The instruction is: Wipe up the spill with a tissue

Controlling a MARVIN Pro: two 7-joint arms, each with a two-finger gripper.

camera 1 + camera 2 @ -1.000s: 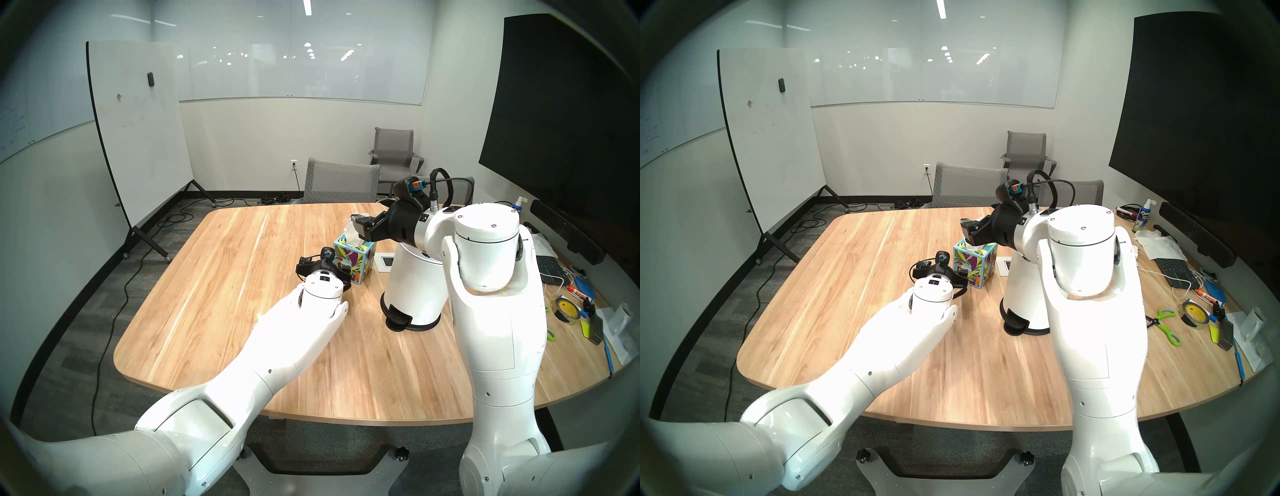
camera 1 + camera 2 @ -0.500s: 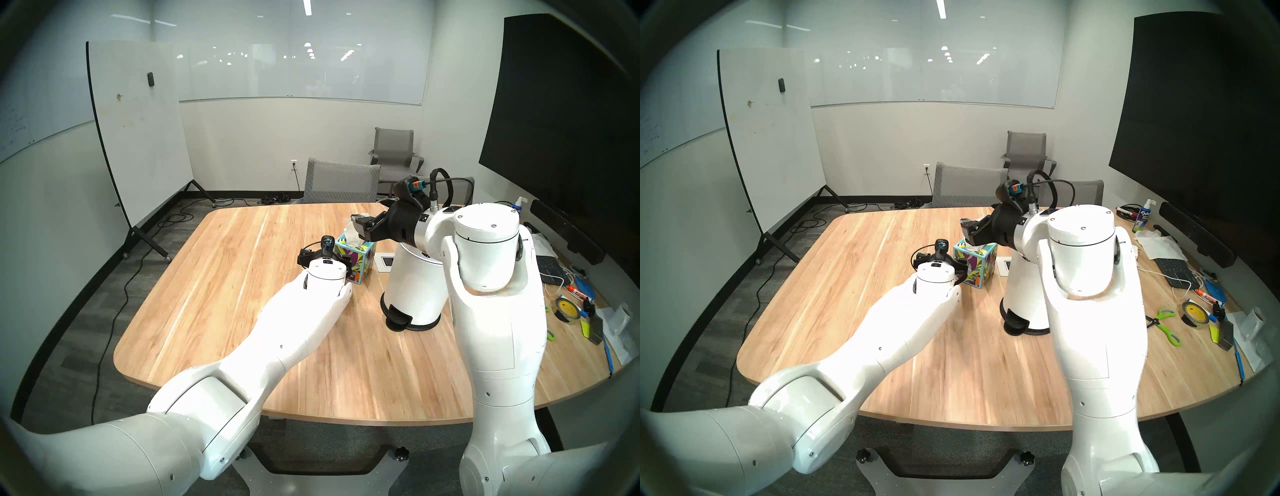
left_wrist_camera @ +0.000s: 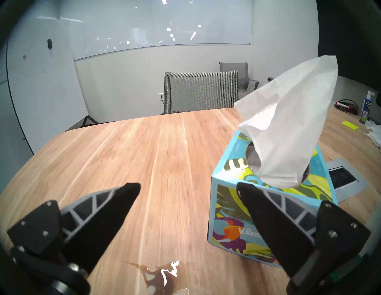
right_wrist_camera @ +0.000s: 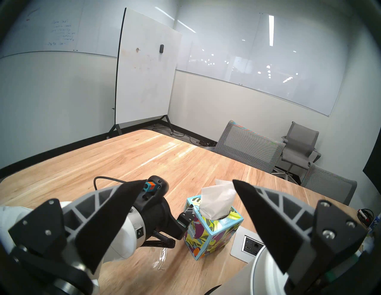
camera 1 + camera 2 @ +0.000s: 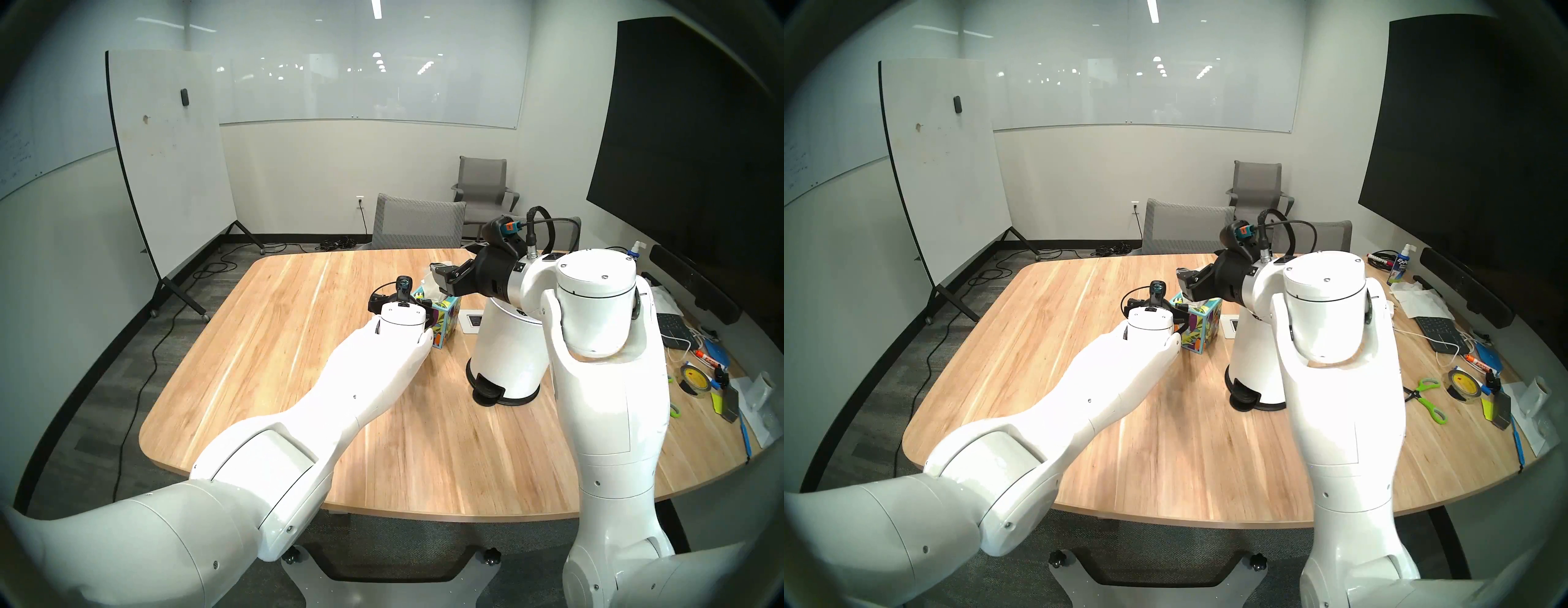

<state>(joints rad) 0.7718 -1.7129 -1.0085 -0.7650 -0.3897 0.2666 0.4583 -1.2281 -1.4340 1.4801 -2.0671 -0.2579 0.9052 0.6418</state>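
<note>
Left pincer (image 3: 188, 186): black wedge fingers spread wide, nothing held. It hangs low over the pale wood-grain counter (image 3: 127, 148), just beside the left face of the cube-shaped cardboard tissue box printed in teal, purple and yellow (image 3: 233, 222); its right finger (image 3: 266, 214) overlaps the box's near top edge in the left wrist view, contact not resolvable.

Thin white paper tissue (image 3: 288, 123) stands upright from the box's top opening, tip leaning to the right, untouched.

Small dark brown glossy spill with spiky edges (image 3: 158, 276) lies on the counter directly below the left pincer, near the box's lower left corner but apart from it.

Right pincer (image 4: 189, 183): fingers wide apart, empty, raised above box and tissue.

White cylindrical pedal bin with black base (image 5: 505, 356) stands right of the box. Counter to the left and beyond the box is open out to its rounded edge.
</note>
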